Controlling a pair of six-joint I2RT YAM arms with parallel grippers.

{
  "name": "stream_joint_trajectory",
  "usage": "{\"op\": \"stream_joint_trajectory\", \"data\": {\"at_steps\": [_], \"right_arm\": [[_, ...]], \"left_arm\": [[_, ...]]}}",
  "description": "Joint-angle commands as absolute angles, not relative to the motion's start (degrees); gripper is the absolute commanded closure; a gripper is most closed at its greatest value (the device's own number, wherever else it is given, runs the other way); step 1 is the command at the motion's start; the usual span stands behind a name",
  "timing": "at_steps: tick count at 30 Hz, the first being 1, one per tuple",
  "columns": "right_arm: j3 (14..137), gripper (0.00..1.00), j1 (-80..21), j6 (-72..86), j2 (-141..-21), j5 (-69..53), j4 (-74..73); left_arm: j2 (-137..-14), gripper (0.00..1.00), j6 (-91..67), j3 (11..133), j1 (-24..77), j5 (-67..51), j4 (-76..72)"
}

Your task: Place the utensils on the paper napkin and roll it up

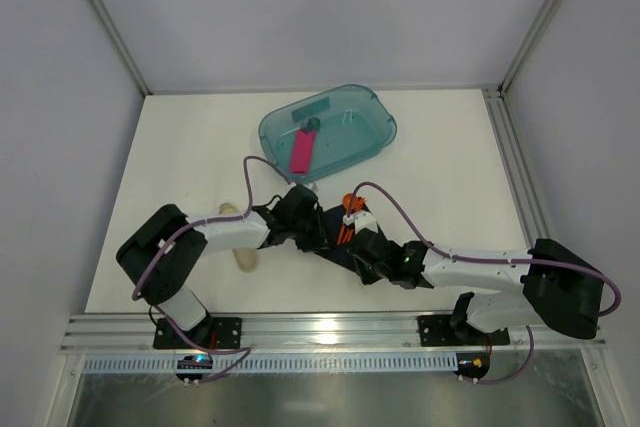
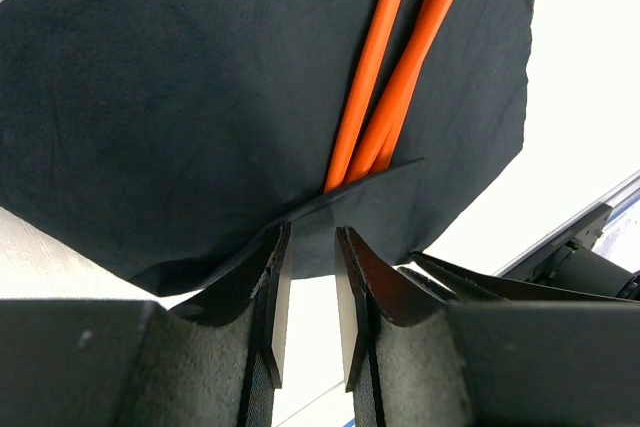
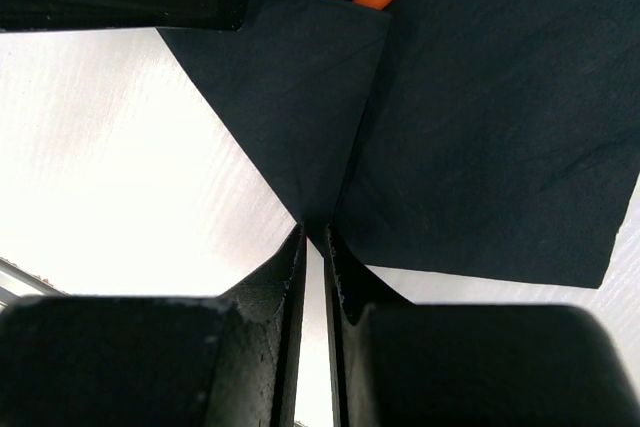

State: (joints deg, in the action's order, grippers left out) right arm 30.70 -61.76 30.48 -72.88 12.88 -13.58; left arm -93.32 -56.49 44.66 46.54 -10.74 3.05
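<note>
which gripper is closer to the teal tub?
Left. Left gripper sits just below the teal tub, at the napkin's left edge; right gripper is farther down.

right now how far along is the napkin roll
Done: the utensils lie on the paper napkin. In hand: the right gripper pinches a folded edge lifted over the handle ends. Left: rolling it up; most of the sheet lies flat.

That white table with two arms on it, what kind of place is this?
Probably a robot test cell, not a dining room: plain grey walls framed by metal posts box in the table, and the arms are bolted to a metal rail at its near edge.
</note>
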Motion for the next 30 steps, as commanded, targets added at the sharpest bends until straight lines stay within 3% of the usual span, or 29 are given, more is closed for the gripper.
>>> {"op": "stream_joint_trajectory", "data": {"at_steps": [1,18,25,30], "right_arm": [[32.6,0.86,-61.7,32.1,-72.4,13.9,-13.7],[33.4,0.86,-61.7,32.4,-74.1,14.5,-13.5],[33.5,0.86,-61.7,32.4,-74.0,14.3,-13.8],[33.4,0.86,-61.7,32.3,-73.8,14.5,-13.9]], "left_arm": [[-91.8,0.72,-55.2,44.3,46.8,-10.9,1.0],[-86.5,0.66,-52.7,44.0,47.9,-10.2,2.5],[-88.1,0.81,-53.2,42.8,48.7,-12.7,0.3],[-87.6,0.84,-53.0,42.8,49.1,-12.0,0.3]]}}
